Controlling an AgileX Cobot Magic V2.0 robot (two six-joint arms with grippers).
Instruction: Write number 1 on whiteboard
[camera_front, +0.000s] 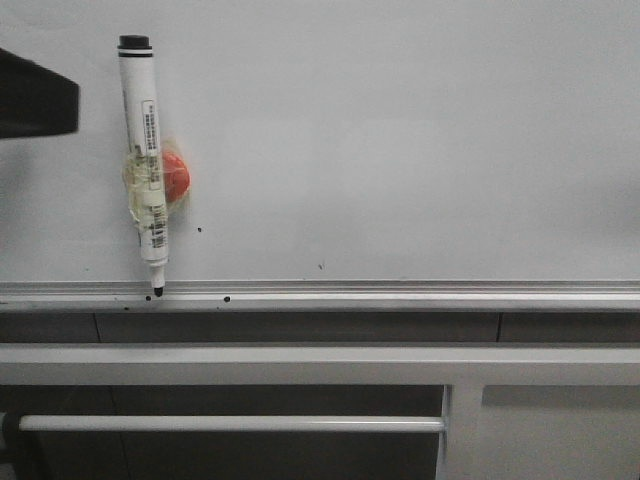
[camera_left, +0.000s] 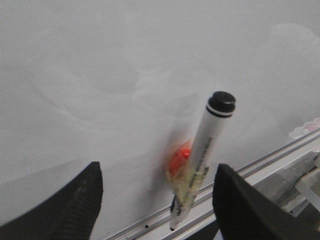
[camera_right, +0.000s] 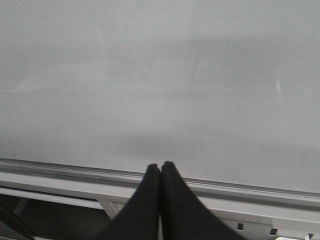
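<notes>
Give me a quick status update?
Left gripper open around white black-capped marker pen. Right gripper shut, empty. Pale glossy whiteboard unmarked. Nothing blocking.

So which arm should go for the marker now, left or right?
Left. The left gripper is open with the marker between its fingers. The right gripper is shut and faces bare whiteboard, with no marker in its view.

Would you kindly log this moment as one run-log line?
whiteboard: no stroke visible | marker: on board, tip at ledge | left claw: open, near marker | right claw: shut, empty
</notes>
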